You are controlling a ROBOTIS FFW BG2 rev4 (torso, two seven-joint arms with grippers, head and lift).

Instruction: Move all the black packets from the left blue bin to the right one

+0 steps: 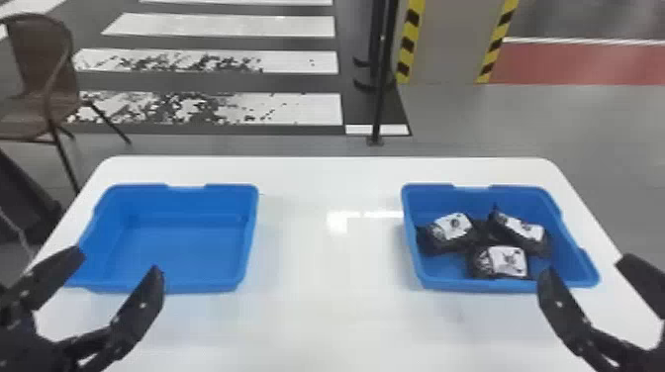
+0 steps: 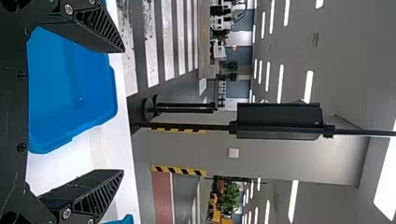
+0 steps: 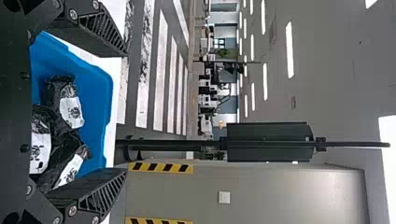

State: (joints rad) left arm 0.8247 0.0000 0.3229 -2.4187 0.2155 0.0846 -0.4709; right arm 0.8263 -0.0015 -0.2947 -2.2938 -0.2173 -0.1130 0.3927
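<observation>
My left gripper (image 1: 121,264) stands open at the near left corner of the left blue bin (image 1: 183,252), whose inside is bare. Black packets with white labels lie in the right blue bin (image 1: 410,232): one at the left (image 1: 449,227), one at the back right (image 1: 519,230), one by the near wall (image 1: 507,261). My right gripper (image 1: 584,267) is open by that bin's near right corner, holding nothing. In the left wrist view the open left gripper (image 2: 123,112) has the left bin (image 2: 74,93) beyond it; in the right wrist view the right gripper (image 3: 126,112) is open, with packets (image 3: 70,105) beyond.
Both bins stand on a white table (image 1: 326,297) with a wide gap between them. Past its far edge are a black pole (image 1: 380,99) and a pillar (image 1: 445,39) with striped edges. A brown chair (image 1: 39,84) is at the back left.
</observation>
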